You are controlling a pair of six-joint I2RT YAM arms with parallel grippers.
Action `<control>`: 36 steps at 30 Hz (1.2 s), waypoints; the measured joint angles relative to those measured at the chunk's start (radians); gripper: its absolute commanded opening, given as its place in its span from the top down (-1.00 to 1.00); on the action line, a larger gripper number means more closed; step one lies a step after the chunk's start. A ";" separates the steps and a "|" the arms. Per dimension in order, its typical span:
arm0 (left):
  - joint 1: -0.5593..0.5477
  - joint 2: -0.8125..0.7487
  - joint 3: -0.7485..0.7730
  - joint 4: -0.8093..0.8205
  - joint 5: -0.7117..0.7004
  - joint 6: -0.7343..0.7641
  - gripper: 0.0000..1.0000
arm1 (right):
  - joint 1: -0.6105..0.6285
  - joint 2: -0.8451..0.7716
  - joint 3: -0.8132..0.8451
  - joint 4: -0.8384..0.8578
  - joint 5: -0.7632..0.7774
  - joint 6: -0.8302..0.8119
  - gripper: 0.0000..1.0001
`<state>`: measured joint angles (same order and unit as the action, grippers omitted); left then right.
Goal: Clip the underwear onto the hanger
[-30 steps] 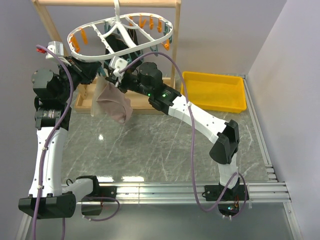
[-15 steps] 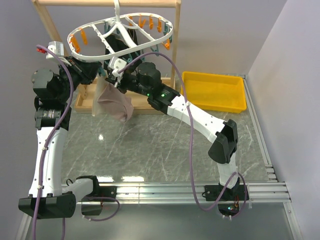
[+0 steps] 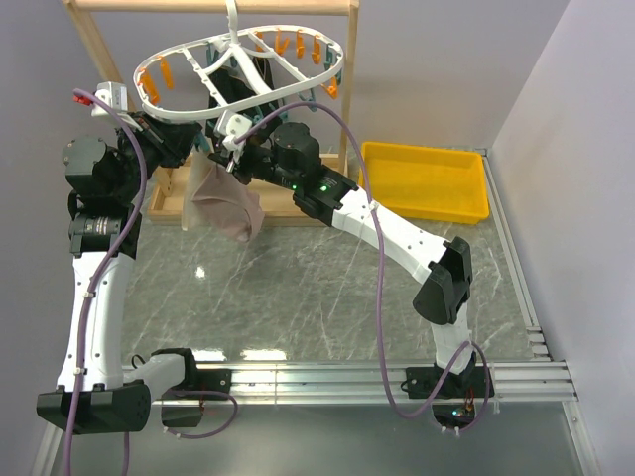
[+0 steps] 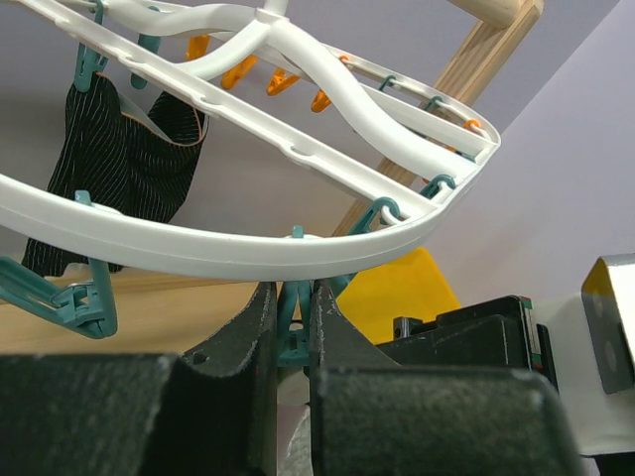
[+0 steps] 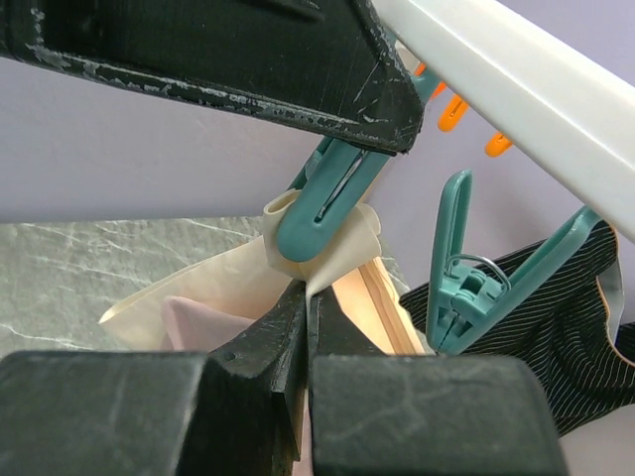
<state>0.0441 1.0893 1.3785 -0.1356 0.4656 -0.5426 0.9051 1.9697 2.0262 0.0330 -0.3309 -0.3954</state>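
The white hanger (image 3: 234, 42) hangs from the wooden rack, its rim low across the left wrist view (image 4: 248, 260). My left gripper (image 3: 193, 126) is under the rim, and its jaws (image 4: 291, 297) are shut on a teal clothespin (image 4: 291, 322), squeezing it. The right wrist view shows that clothespin (image 5: 322, 208) with the beige waistband (image 5: 347, 248) in its mouth. My right gripper (image 3: 230, 164) (image 5: 306, 297) is shut on the waistband just below the pin. The pink underwear (image 3: 223, 203) hangs down from there.
A black striped garment (image 3: 230, 84) (image 5: 566, 337) is clipped to the ring behind. More orange and teal pins (image 5: 466, 278) dangle along the rim. The wooden rack post (image 3: 349, 99) stands at the right. A yellow tray (image 3: 427, 178) sits at the back right.
The right gripper has stayed in place, the underwear hanging as before. In the last half second nothing visibly moves.
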 measured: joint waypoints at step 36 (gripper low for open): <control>0.000 0.000 0.000 0.002 0.000 0.001 0.35 | 0.000 0.000 0.045 -0.011 -0.010 0.039 1.00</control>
<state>0.0441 1.0893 1.3785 -0.1333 0.4656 -0.5419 0.9051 1.9697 2.0708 0.0216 -0.3412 -0.3561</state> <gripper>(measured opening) 0.269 0.015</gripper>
